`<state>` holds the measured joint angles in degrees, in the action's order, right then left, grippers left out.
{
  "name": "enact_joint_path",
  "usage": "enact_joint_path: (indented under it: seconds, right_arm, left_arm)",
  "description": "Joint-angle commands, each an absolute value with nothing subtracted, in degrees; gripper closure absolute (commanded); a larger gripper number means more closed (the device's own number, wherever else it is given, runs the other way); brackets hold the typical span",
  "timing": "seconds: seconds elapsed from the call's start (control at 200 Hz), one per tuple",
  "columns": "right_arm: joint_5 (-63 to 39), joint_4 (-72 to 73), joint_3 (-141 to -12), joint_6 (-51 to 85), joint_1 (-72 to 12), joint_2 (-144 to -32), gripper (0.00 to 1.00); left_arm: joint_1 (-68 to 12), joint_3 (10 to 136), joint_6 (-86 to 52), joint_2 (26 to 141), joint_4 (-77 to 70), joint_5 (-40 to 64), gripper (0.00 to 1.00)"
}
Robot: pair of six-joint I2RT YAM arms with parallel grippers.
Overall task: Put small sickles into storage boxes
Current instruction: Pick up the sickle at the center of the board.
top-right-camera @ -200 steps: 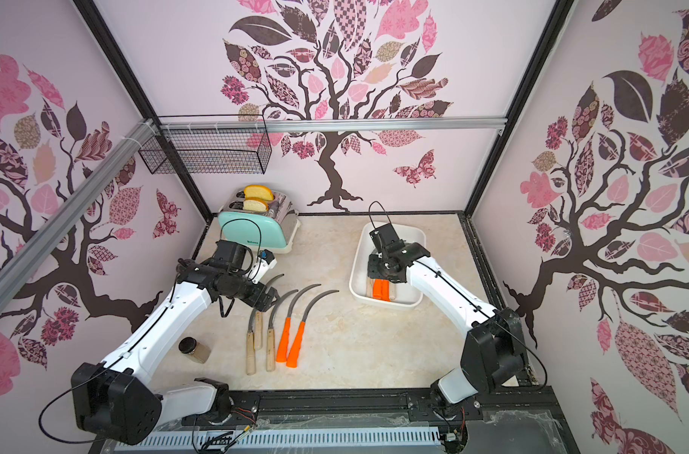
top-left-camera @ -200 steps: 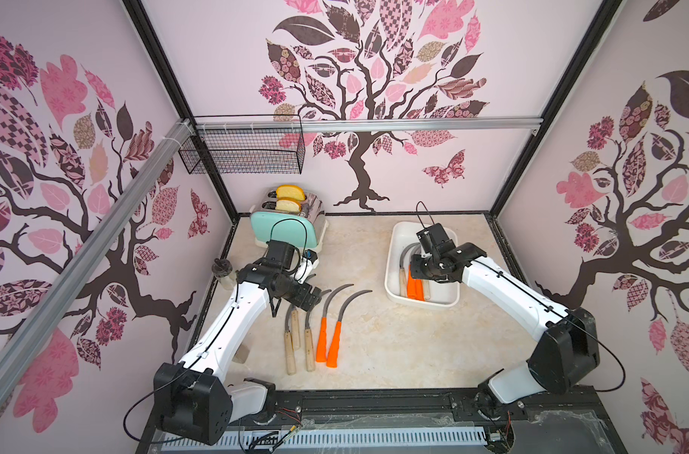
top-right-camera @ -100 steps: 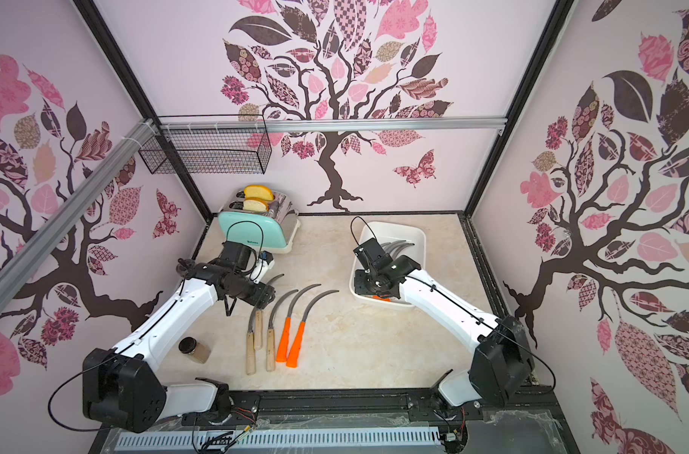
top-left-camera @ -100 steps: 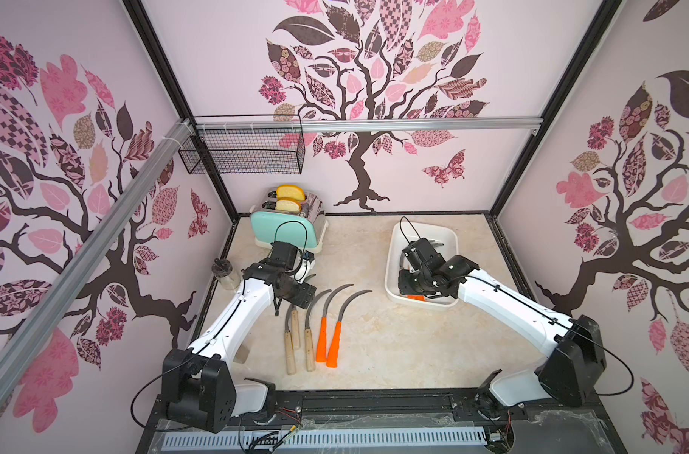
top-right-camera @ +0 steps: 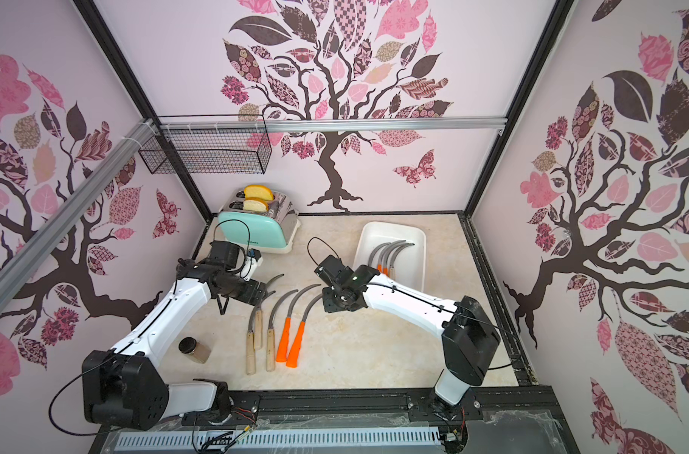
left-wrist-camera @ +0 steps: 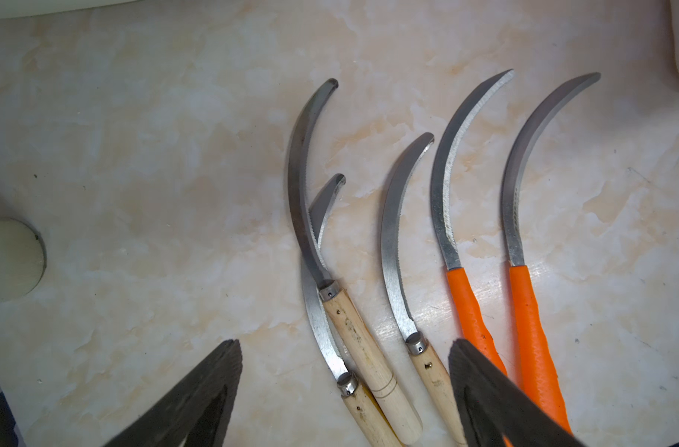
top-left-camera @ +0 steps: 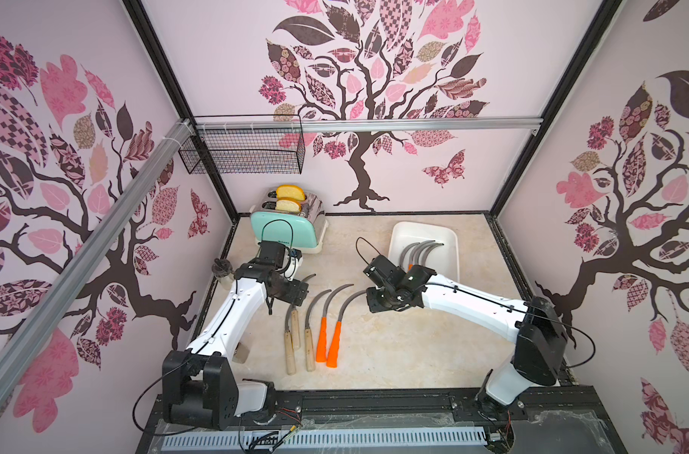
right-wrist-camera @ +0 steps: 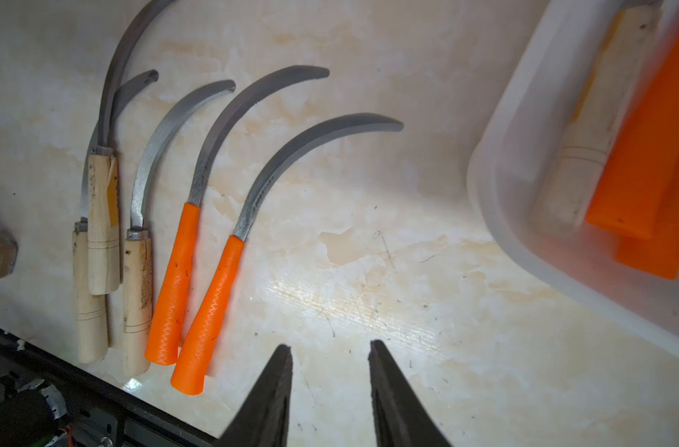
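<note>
Five small sickles (top-left-camera: 315,334) lie loose on the marble-look table (top-left-camera: 394,353), lined up side by side with the handles toward the robot's base and the blades curving away. Three are wooden-handled sickles (left-wrist-camera: 369,360), and two of those overlap, one lying across the other. Next to them are the two orange-handled sickles (right-wrist-camera: 210,294).

The white tray (top-left-camera: 421,227) sits toward the back right of the table. It already has a few sickles in it, with grey blades (top-right-camera: 386,251) fanned out inside. The exact count is hard to call, since the right arm covers most of the handles. The right wrist view shows at least one pale handle and some orange ones in there.

The left gripper (left-wrist-camera: 345,342) hangs over the wooden-handled end of the row. Its jaws are spread wide and it isn't gripping anything. The right gripper (right-wrist-camera: 330,344) is over bare table between the row and the tray, jaws parted a bit, and it's empty too.

Background stuff: a mint toaster (top-left-camera: 288,232) with two bread slices (top-left-camera: 290,192) sticking out, a black wire basket (top-left-camera: 244,153) hanging on the back rail, and a small jar (top-right-camera: 193,350) by the left arm.
</note>
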<state>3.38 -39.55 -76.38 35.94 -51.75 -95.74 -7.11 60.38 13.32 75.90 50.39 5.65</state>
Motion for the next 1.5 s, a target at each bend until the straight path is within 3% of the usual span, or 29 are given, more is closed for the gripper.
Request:
enact_joint_path:
  seconds: [0.0,0.365,0.575,0.835,1.215,1.495]
  right_arm:
    - [3.25,-39.00,-79.27,38.17,-53.64,-97.74,0.62]
    - [2.17,-39.32,-83.63,40.76,-59.16,-104.62,0.61]
    - [1.74,-37.81,-81.90,42.48,-59.86,-104.91,0.61]
    - [1.96,-36.75,-78.53,44.01,-59.91,-102.94,0.59]
    - [-1.06,-34.23,-77.87,46.26,-59.59,-103.70,0.58]
    - [-3.49,-33.16,-76.97,48.45,-60.21,-104.95,0.56]
  left_arm:
    - [-6.69,61.44,13.80,75.73,50.63,6.69,0.12]
    - [-5.35,60.88,11.39,75.23,48.33,4.76,0.12]
    - [-4.98,62.09,10.80,75.26,49.80,10.89,0.12]
    - [-4.95,61.09,19.93,74.92,54.70,17.96,0.14]
    - [-4.93,62.74,41.85,72.88,73.49,34.39,0.12]
    - [-4.96,61.31,44.42,72.04,72.20,29.65,0.12]
